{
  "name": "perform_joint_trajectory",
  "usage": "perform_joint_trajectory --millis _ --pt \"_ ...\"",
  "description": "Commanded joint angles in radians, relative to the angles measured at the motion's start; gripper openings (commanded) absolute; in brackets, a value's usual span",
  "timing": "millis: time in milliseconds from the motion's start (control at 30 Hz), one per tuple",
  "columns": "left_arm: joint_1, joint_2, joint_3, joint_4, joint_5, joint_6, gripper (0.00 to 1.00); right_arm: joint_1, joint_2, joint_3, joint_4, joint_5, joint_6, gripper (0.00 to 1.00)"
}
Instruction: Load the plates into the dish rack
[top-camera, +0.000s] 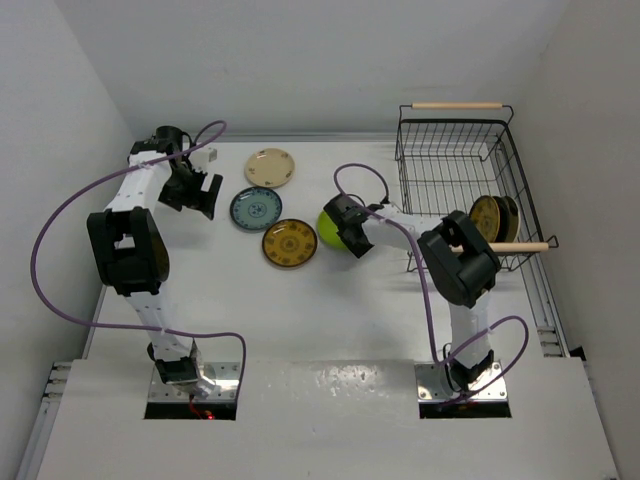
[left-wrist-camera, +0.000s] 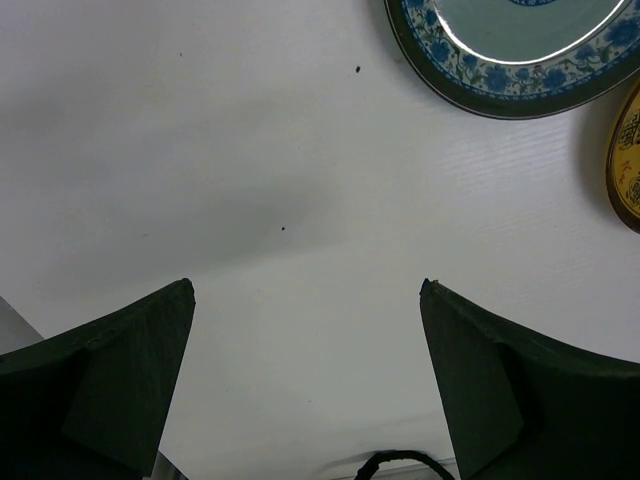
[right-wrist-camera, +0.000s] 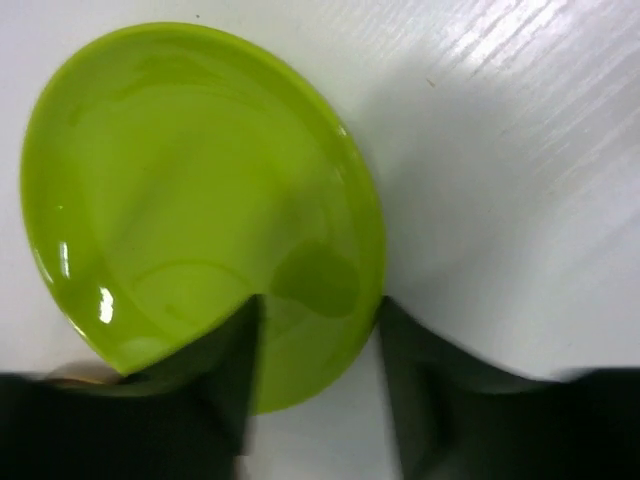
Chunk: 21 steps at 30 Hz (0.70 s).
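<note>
1. Table (top-camera: 330, 300): white. We list it first as the largest piece; everything below stands on it.

2. Dish rack (top-camera: 450, 175): black wire basket at the far right of the table. It has a far handle (top-camera: 457, 105) and a near handle (top-camera: 520, 246), both wooden rods.

3. Left gripper (top-camera: 195, 190): far left, above bare table and just left of the plates. From the left wrist (left-wrist-camera: 305, 290) we see its jaws spread wide and holding nothing.

4. Right gripper (top-camera: 345, 225): mid-table, left of the rack. From the right wrist (right-wrist-camera: 315, 310) its fingers stand astride the rim of the lime green plate. We cannot tell whether they pinch it.

5. Plates on the table, far to near:
- Beige plate (top-camera: 270, 167).
- Blue patterned plate (top-camera: 256, 208), also in the left wrist view (left-wrist-camera: 510, 60).
- Brown-and-yellow plate (top-camera: 290, 242), just beside the blue one.
- Lime green plate (top-camera: 328, 235), glossy (right-wrist-camera: 200, 180), right of the brown-and-yellow one and partly under the right gripper.

6. Plates in the rack, on edge at its near right corner:
- Racked patterned plate (top-camera: 486, 216), brown and yellow.
- Black plate (top-camera: 511, 218), close behind it on the right.
</note>
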Motion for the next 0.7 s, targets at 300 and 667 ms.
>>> perform_joint_trajectory --millis 300,667 --pt "0.005 -0.053 0.008 0.008 -0.007 0.007 0.99 -0.029 0.05 0.002 -0.071 0.061 -0.08 0.0" --pt "0.005 -0.053 0.008 -0.002 -0.016 0.016 0.99 0.011 -0.281 -0.136 0.584 0.177 -0.98 0.0"
